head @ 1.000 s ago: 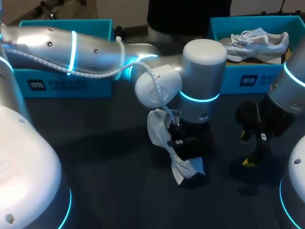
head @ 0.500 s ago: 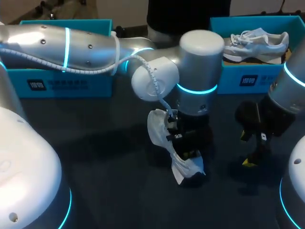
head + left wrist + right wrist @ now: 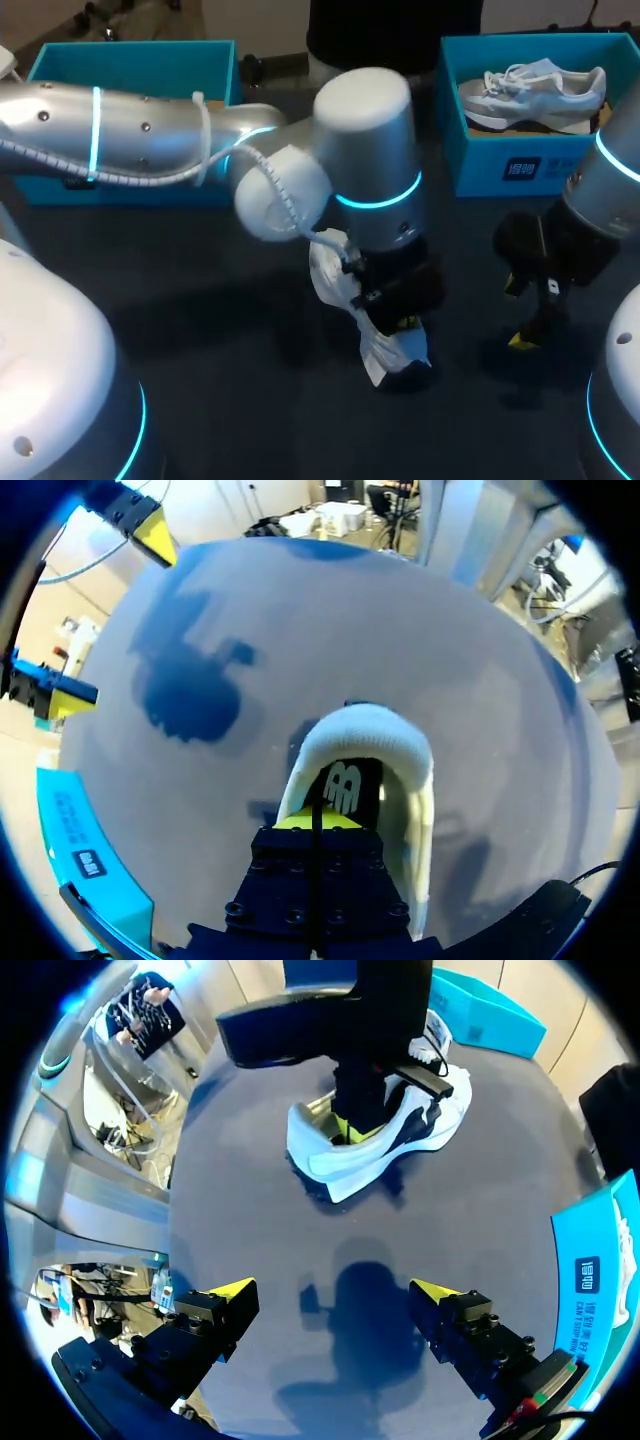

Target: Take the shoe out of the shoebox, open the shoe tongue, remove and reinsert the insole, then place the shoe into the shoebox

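A white shoe (image 3: 375,345) lies on the dark table near the middle, heel toward me. My left gripper (image 3: 398,318) comes straight down into its opening. In the left wrist view the gripper (image 3: 318,820) is shut, its yellow tips together on the dark insole (image 3: 348,780) inside the white heel collar (image 3: 365,728). Whether they pinch the insole I cannot tell. My right gripper (image 3: 335,1292) hangs open over bare table to the right of the shoe (image 3: 375,1140), with nothing between its fingers.
A teal shoebox (image 3: 540,165) at the back right holds a second white shoe (image 3: 540,88). Another teal box (image 3: 130,60) stands at the back left, behind my left arm. My right gripper (image 3: 530,310) is close to the right-hand box.
The left arm's upper joints have swung to the left while its gripper stays in the shoe. The shoe and the right arm have not moved.
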Controlling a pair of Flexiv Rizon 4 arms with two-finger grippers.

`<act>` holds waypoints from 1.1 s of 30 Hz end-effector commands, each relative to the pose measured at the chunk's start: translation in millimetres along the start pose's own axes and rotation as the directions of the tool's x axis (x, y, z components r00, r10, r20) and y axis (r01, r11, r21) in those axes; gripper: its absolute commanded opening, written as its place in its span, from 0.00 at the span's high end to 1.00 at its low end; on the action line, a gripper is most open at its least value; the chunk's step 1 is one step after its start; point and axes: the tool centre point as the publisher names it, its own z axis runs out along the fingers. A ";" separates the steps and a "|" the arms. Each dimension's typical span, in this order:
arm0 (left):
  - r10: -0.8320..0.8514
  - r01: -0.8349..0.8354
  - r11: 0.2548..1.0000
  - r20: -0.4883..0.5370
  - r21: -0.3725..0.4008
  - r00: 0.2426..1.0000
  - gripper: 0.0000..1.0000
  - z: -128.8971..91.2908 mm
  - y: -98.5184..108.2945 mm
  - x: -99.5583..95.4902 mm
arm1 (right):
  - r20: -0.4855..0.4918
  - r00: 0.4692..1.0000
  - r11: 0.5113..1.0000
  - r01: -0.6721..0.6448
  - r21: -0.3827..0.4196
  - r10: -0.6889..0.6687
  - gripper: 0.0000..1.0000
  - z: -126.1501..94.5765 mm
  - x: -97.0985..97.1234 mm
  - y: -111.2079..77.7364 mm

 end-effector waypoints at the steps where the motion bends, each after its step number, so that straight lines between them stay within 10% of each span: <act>1: -0.002 0.002 1.000 0.093 0.000 0.996 1.00 8.2 10.6 1.0 | 0.001 1.000 1.000 0.000 0.001 0.000 0.00 1.4 0.0 0.3; 33: 0.106 -0.155 0.981 -0.340 -0.119 0.934 1.00 30.6 58.9 37.6 | 0.001 1.000 1.000 0.000 0.001 0.000 0.00 1.4 0.0 0.3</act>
